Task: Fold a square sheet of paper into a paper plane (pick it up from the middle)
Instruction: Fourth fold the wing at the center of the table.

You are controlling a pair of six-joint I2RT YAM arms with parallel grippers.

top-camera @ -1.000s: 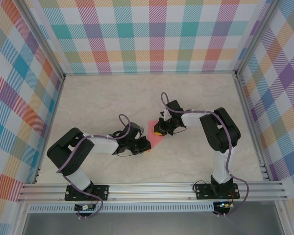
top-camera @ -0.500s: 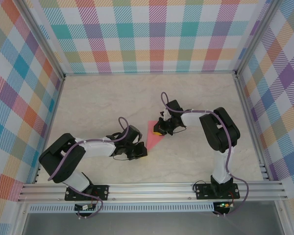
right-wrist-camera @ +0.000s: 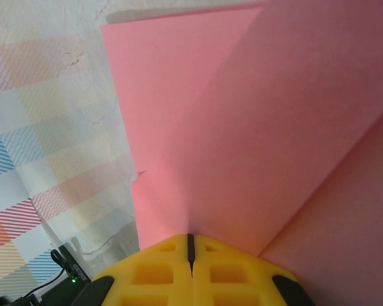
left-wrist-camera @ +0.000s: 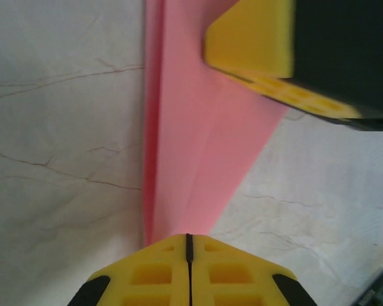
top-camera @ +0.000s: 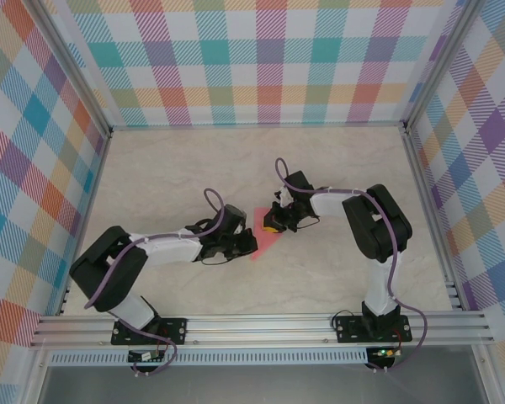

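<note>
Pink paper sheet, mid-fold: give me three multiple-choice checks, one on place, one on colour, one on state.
1. Where is the pink paper sheet?
A) between the left end effector and the right end effector
B) against the back wall
C) at the table's left edge

2. What colour are the fingers?
A) blue
B) yellow
C) white

3. How do the left end effector's jaws stand?
A) wide open
B) closed together
C) clamped on a cup

Answers:
1. A: the top view shows the sheet between both arms' tips.
2. B: both wrist views show yellow fingers.
3. B: the fingers meet at a thin seam.
</note>
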